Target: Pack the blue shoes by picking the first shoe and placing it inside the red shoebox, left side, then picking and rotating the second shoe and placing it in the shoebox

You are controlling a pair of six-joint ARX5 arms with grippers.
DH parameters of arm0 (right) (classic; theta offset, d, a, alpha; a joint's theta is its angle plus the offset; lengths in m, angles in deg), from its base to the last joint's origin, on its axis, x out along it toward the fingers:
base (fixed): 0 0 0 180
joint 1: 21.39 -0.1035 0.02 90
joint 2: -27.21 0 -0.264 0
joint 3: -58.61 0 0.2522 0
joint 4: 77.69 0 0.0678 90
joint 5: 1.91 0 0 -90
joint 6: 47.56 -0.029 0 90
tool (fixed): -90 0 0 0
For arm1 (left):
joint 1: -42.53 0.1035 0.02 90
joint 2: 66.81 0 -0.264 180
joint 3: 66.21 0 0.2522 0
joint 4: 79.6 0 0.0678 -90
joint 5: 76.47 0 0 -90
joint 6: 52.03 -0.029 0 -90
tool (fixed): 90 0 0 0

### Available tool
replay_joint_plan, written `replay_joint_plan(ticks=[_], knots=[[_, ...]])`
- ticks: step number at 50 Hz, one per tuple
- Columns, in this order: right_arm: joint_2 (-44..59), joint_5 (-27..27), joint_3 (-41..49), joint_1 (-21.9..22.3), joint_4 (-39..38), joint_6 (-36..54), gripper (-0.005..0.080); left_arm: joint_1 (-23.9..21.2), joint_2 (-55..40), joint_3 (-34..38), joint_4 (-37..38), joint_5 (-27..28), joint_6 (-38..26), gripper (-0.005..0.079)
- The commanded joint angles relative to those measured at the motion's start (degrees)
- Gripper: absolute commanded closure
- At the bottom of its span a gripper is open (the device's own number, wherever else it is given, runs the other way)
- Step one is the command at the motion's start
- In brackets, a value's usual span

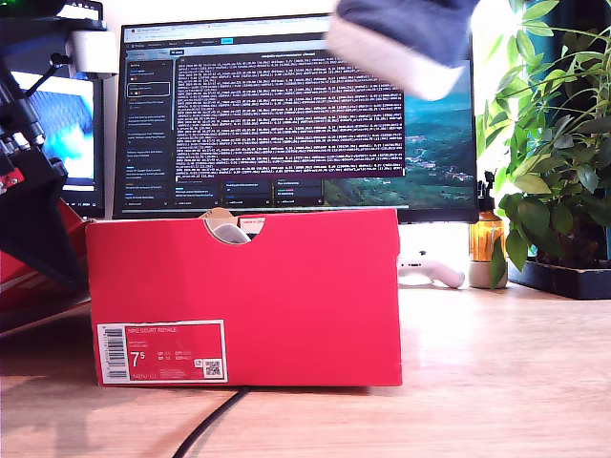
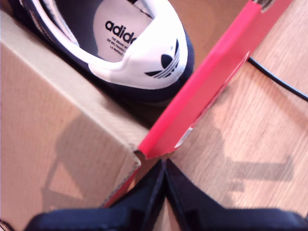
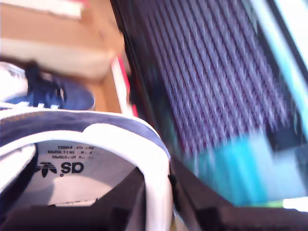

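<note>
Shoe no. 1, a navy-blue suede sneaker with white heel tab and white lining (image 2: 144, 53), already sits inside the big red cardboard shoebox (image 1: 286, 286), heel near the box corner in the first wrist view; its toe and laces (image 3: 53, 96) also show in the second wrist view. So step one looks done. My first gripper (image 2: 165, 192) hangs just outside that box corner, fingers pressed together, holding nothing. Shoe no. 2, the matching navy sneaker with white sole (image 1: 406, 43), is up in the air at the exterior view's top, above the box & in front of the monitor screen (image 1: 286, 114), blurred. My second gripper (image 3: 156, 202) pinches its white heel collar, one finger inside, one outside. Left to do, I judge: finish turning it, lower it in beside shoe no. 1, let go
</note>
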Motion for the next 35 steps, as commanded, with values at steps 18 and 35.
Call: replay_joint_plan(ticks=[18, 35], knots=[[8.15, 0.9, -1.11, -5.01, -7.91, 3.91, 0.0764, -0.15, -0.57, 0.17, -0.31, 0.66, -0.13, 0.0759], [13.81, 0.9, -1.11, -4.9, -12.57, 5.66, 0.0764, -0.15, -0.57, 0.17, -0.28, 0.63, -0.15, 0.0759]])
